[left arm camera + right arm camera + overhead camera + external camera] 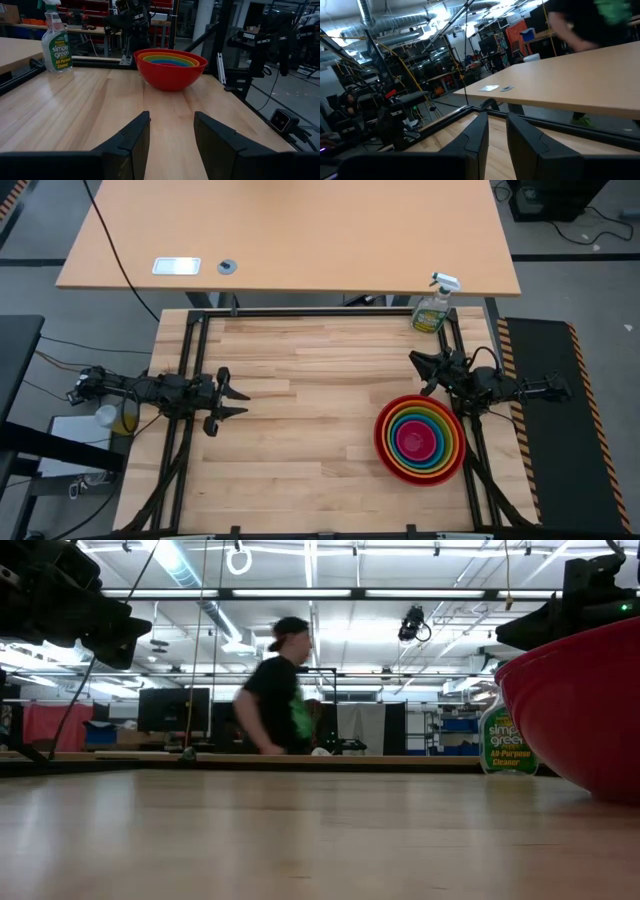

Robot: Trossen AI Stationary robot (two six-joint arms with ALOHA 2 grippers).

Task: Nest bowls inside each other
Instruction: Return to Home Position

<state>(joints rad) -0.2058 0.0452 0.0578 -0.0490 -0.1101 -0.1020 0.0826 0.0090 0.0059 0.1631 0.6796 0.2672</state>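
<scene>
The bowls stand nested in one stack (419, 438) near the table's right edge: the red one (170, 77) outermost on the wood, then orange, yellow, lime green and blue, with magenta pink (417, 440) innermost. My left gripper (235, 396) waits open at the left edge, pointing level toward the stack (171, 119). My right gripper (425, 372) hovers just beyond the stack's far side, with a narrow gap between its fingers (497, 119) and nothing in it. In the low view the red bowl's wall (590, 710) fills the right side.
A green spray bottle (432, 310) stands at the table's far right corner, and black frame rails run along the edges. Beyond is a tan desk (300, 240) with a small white device (176, 266). A person (280, 690) moves behind the table.
</scene>
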